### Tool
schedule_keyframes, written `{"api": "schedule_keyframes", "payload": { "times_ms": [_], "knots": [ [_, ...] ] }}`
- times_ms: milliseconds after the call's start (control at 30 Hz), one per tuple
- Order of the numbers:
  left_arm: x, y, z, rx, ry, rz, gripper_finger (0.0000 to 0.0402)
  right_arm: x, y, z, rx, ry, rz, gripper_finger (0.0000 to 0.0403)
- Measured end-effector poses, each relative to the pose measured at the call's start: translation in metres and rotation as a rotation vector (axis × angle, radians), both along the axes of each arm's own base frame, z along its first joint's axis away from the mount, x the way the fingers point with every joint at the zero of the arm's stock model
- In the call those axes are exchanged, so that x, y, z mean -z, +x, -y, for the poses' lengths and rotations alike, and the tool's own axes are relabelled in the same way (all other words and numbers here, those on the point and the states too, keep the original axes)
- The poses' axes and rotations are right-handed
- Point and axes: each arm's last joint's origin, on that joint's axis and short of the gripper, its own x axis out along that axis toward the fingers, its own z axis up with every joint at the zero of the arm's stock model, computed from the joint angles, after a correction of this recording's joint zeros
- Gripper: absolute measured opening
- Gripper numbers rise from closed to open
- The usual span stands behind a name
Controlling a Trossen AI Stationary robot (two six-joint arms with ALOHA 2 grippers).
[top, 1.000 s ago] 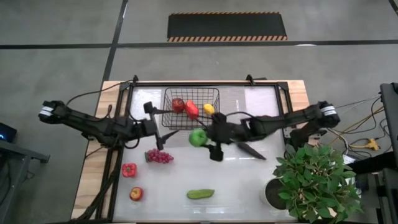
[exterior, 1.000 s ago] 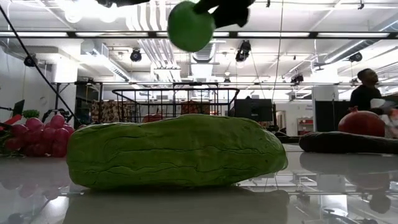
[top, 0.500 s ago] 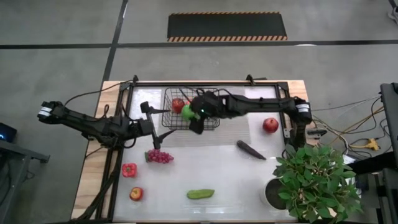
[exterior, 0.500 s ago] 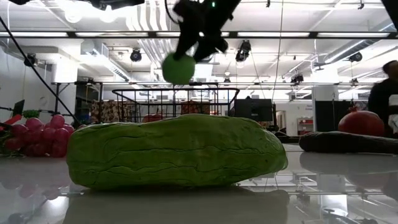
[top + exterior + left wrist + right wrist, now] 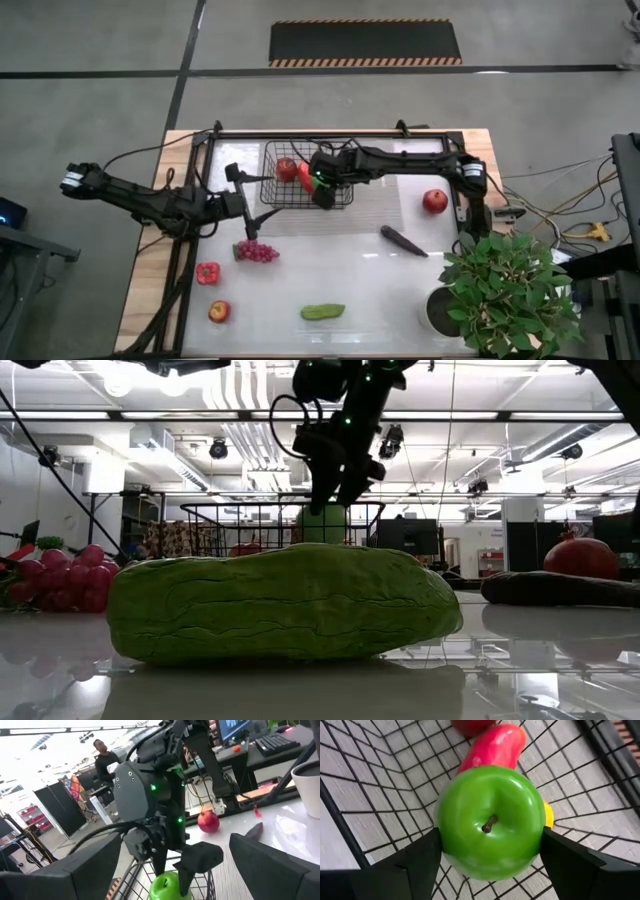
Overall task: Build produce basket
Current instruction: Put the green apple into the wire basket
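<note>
High view – basket (image 5: pixel 272 190): black wire mesh on the white table (image 5: pixel 400 300), long axis running left to right, toward the far edge.
High view – right gripper (image 5: pixel 322 185): over the basket, grasping the green apple (image 5: pixel 312 184).
High view – left gripper (image 5: pixel 258 205): just left of the basket, fingers spread wide, holding nothing.
High view – loose produce: one grape bunch (image 5: pixel 257 251), one red pepper (image 5: pixel 207 272), one small red apple (image 5: pixel 218 311), one cucumber (image 5: pixel 322 312) lying left to right, one dark eggplant (image 5: pixel 404 241) lying diagonally, one red pomegranate (image 5: pixel 434 201) at right.
High view – surroundings: potted plant (image 5: pixel 505 290) at the near right corner; grey floor, striped black mat (image 5: pixel 365 42) beyond.
Low view – cucumber: fills the foreground, long axis across the picture; the green apple hangs at the basket's rim behind it.
Low view – room: ceiling lights, ducts, racks.
Left wrist view – green apple: stem up, between the right gripper's fingers; a person (image 5: pixel 102 757) stands far off.
Right wrist view – green apple: stem toward the camera; below it lie one red pepper (image 5: pixel 492 747), one yellow lemon (image 5: pixel 547 815) and one red fruit, mostly cut off.
</note>
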Motion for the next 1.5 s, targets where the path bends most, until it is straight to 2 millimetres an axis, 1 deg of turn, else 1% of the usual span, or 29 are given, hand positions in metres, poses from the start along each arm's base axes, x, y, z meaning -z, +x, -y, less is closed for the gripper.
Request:
{"api": "schedule_keyframes", "payload": {
  "times_ms": [467, 633, 933, 1333, 1500],
  "knots": [
    [0.001, 0.000, 0.000, -0.002, -0.002, -0.002, 0.0354, 0.030, 0.006, 0.001, 0.004, 0.029, -0.092, 0.0288],
    [0.001, 0.000, 0.000, -0.003, -0.005, -0.001, 0.0354, 0.035, 0.007, 0.002, 0.007, 0.032, -0.103, 0.0288],
    [0.001, 0.000, 0.000, -0.003, -0.005, -0.001, 0.0354, 0.035, 0.006, 0.001, -0.014, 0.036, -0.121, 0.0289],
    [0.001, 0.000, 0.000, -0.003, -0.004, -0.002, 0.0354, 0.036, 0.004, 0.002, -0.030, 0.038, -0.150, 0.0334],
    [0.001, 0.000, 0.000, -0.003, -0.004, -0.002, 0.0354, 0.036, 0.003, 0.004, -0.024, 0.037, -0.147, 0.0343]
  ]
}}
